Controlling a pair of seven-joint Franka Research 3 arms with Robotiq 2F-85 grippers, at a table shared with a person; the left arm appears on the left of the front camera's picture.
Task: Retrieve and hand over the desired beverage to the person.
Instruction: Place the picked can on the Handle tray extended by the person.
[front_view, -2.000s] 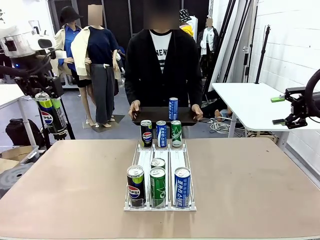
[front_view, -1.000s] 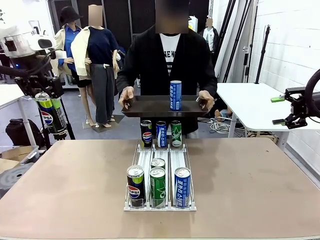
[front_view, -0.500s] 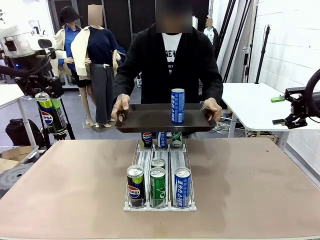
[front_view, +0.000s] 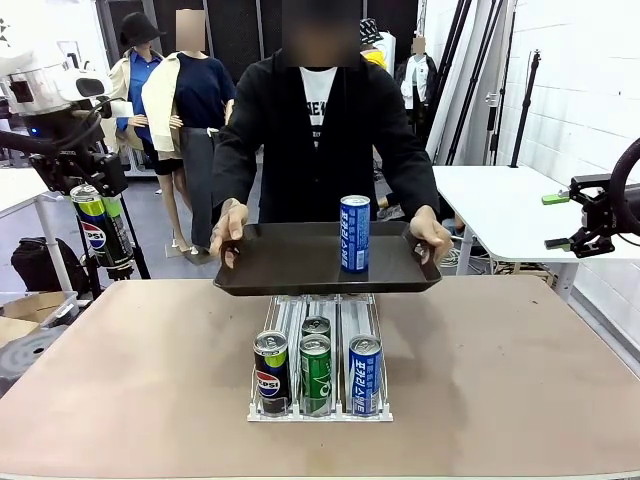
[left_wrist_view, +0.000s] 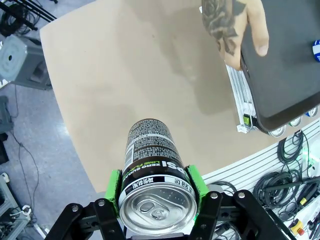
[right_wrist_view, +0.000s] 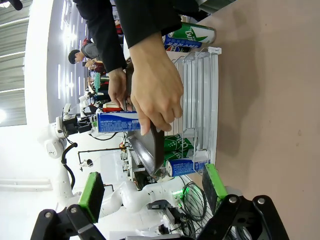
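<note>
A black and lime Pepsi can (front_view: 102, 232) hangs off the table's left side with my left gripper (front_view: 96, 205) shut on it. In the left wrist view the Pepsi can (left_wrist_view: 153, 165) sits between the green pads (left_wrist_view: 195, 181) of that left gripper (left_wrist_view: 156, 197). The person (front_view: 320, 120) stands at the far edge and holds a dark tray (front_view: 290, 262) with both hands. A blue can (front_view: 354, 233) stands upright on it. My right gripper (front_view: 558, 221) is open beyond the table's right side; in its wrist view the right gripper (right_wrist_view: 152, 189) holds nothing.
A clear rack (front_view: 320, 412) sits mid-table under the tray's front edge, with a Pepsi can (front_view: 271, 372), a green can (front_view: 315, 373) and a blue can (front_view: 364, 374) at its near end. A white side table (front_view: 500, 205) stands at the right.
The person has stepped up and brought the tray forward and lower, over the rack's far end, covering the rear cans. Neither arm has moved.
</note>
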